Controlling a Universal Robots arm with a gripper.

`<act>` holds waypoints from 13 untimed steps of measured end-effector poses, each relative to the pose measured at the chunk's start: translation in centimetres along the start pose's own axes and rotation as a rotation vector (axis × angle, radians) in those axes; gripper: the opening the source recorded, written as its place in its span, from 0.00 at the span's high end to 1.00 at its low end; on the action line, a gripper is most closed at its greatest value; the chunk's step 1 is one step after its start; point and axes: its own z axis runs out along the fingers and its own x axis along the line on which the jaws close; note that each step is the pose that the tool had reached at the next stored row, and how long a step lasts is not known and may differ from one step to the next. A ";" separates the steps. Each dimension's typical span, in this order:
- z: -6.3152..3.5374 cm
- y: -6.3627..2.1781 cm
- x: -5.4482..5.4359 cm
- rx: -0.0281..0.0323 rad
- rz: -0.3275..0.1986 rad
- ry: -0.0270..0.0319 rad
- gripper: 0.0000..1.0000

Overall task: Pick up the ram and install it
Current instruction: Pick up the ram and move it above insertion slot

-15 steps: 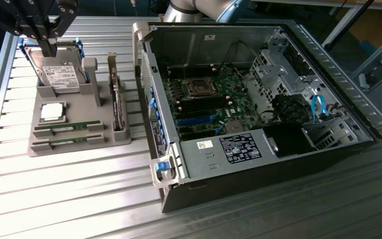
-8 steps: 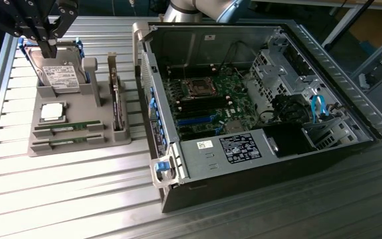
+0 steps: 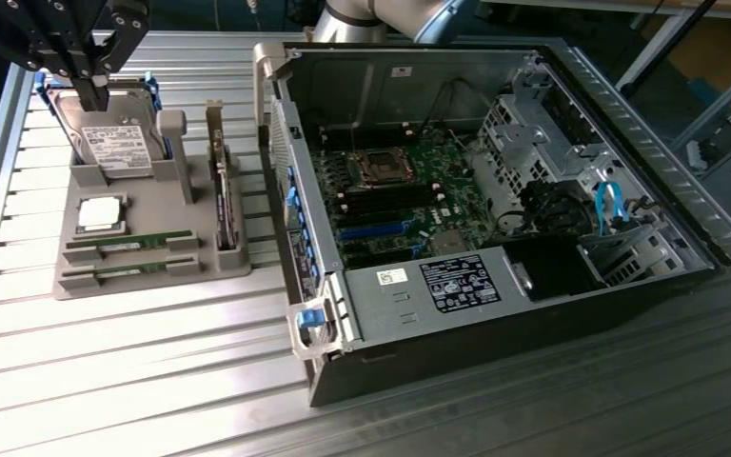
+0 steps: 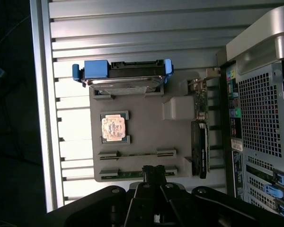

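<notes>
Fingers clenched, empty, well above the holder; ram sits beneath them in its slot. We judge: centre over its mid-length and approach square, lest it tilt.

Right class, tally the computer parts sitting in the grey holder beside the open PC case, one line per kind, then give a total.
Hard drive: 1
Processor chip: 1
RAM sticks: 2
Expansion card: 1
Total: 5
</notes>
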 end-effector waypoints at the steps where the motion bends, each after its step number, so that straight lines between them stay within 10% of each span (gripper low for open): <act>1: 0.00 0.00 0.0 0.0000 -0.001 0.0000 0.90; 13: 0.00 0.00 0.0 -0.0019 -0.082 0.0037 0.90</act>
